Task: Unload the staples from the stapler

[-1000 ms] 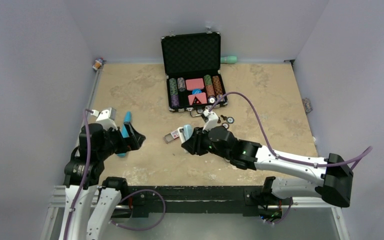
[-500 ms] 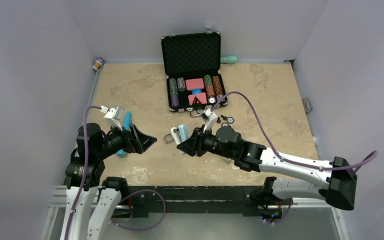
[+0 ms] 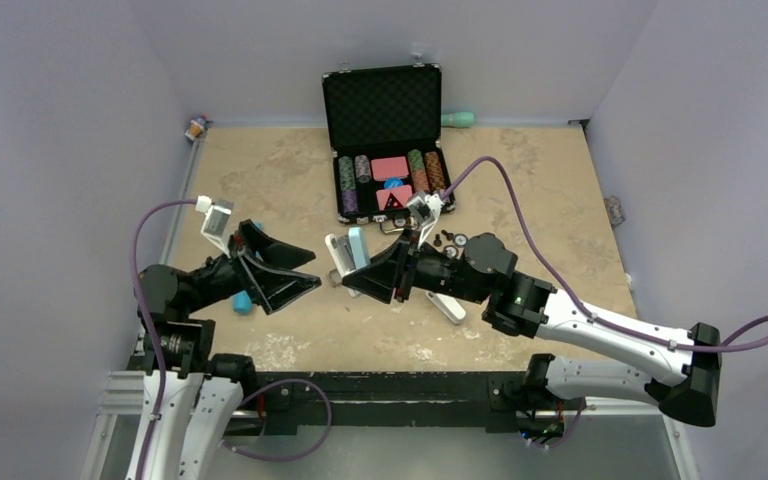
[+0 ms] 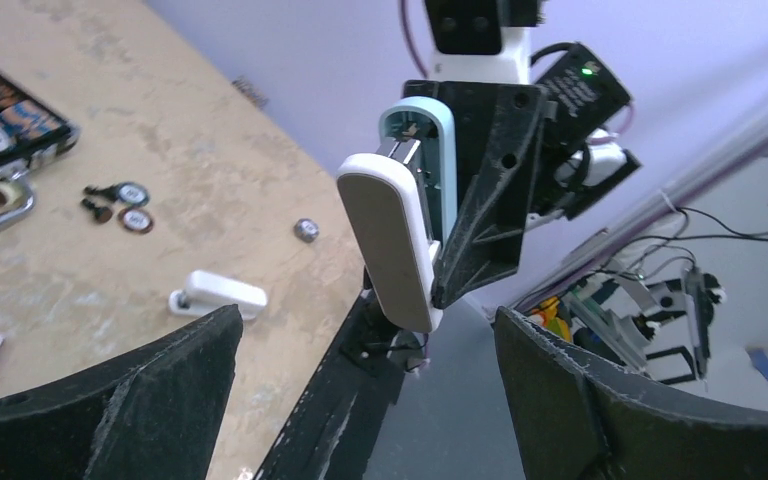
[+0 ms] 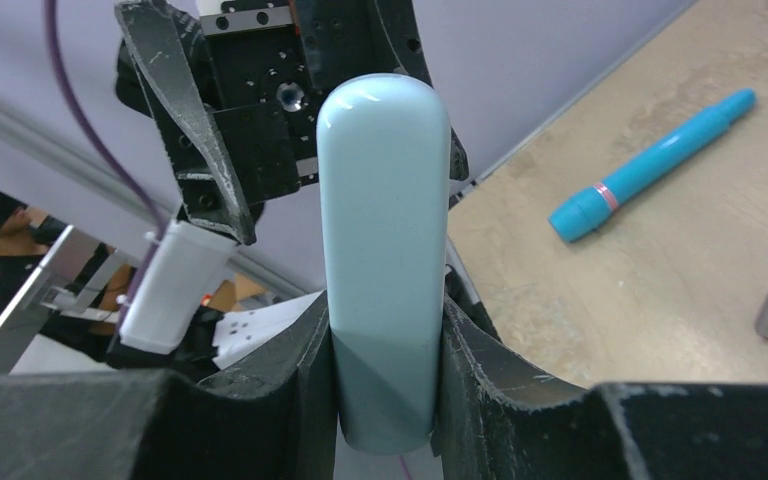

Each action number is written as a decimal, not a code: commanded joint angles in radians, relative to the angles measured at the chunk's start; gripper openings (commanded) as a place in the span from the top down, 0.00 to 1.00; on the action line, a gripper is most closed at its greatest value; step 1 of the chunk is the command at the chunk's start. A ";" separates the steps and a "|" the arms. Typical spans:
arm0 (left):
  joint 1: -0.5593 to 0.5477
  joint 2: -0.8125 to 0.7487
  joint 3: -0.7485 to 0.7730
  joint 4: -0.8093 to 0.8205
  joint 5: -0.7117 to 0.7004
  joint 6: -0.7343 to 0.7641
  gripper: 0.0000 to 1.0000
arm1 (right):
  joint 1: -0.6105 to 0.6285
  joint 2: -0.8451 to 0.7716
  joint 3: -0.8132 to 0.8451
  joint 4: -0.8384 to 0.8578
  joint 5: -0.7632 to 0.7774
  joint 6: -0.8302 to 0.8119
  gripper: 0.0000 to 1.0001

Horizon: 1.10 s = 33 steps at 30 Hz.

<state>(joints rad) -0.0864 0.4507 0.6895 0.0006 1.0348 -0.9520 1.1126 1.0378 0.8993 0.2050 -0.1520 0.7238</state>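
Front-left of the chip case (image 3: 380,105), the left gripper (image 3: 315,271) hangs released, jaws spread wide, above open tabletop (image 3: 260,170) that runs bare to its left edge. It hides most of a blue pen (image 5: 650,165). Just right of it, before the case's left corner and lifted off the table, the stapler (image 3: 350,255) is clamped at its lower end by the right gripper (image 3: 365,275), white top hinged away from the pale-blue body. Whether staples sit in its metal channel is too small to tell. Front-right of the case lie a small white piece (image 3: 447,305) and scattered chips (image 3: 457,239), with bare surface beyond.
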 commanded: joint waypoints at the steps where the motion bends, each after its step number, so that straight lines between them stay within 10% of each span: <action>1: 0.000 -0.029 -0.005 0.392 0.096 -0.189 0.00 | 0.004 -0.021 0.062 0.144 -0.130 0.027 1.00; 7: -0.001 -0.023 -0.023 0.545 0.084 -0.275 0.00 | 0.007 0.023 0.074 0.239 -0.214 0.089 1.00; 33: -0.001 -0.118 0.035 0.258 -0.102 -0.173 0.13 | 0.074 0.219 0.219 0.297 -0.214 0.111 1.00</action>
<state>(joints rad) -0.0864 0.3592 0.6815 0.3042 0.9939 -1.1378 1.1767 1.2633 1.0622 0.4347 -0.3584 0.8314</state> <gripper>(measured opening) 0.892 0.356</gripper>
